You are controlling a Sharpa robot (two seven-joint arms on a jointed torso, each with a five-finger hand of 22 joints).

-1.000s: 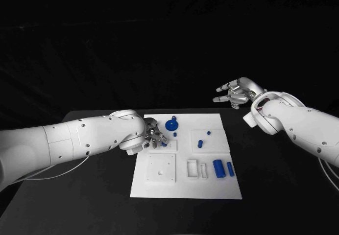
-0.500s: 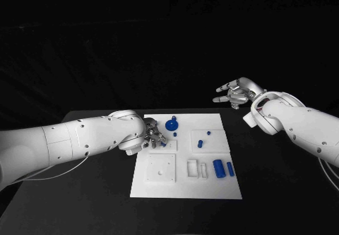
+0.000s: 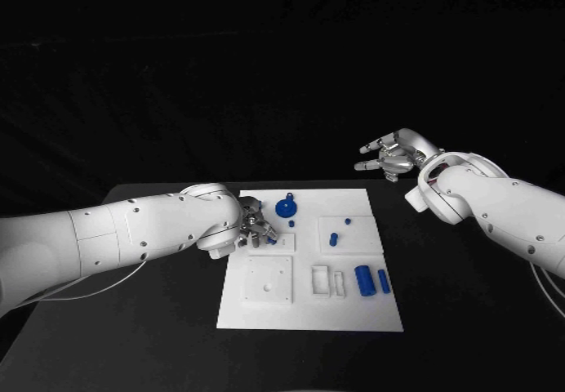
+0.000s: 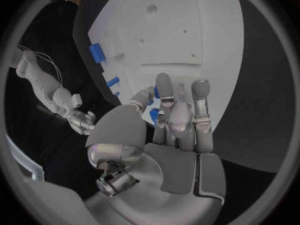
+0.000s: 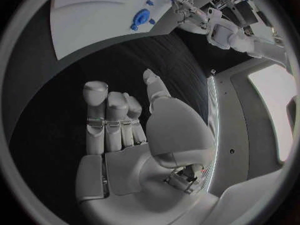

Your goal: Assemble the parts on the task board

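You are looking at the flat white rectangular task board lying in the middle of the black table, with small blue plastic parts spread over its far and right-hand areas. A round blue knob-shaped part is standing near the board's far left corner, two small blue pegs are sitting on the raised square panel towards the far right, and two larger blue cylindrical pieces are lying side by side near the board's right edge. Two white slotted holders are sitting just beside those cylinders, and a white square plate with small holes is lying to their left. Your silver left hand is reaching over the board's left edge, its fingers curling together over a small blue part; you cannot tell whether the fingers are actually gripping it or only touching it. Your silver right hand is hovering well apart from the board, raised beyond the table's far right corner, fingers spread and holding nothing, as the right wrist view is confirming.
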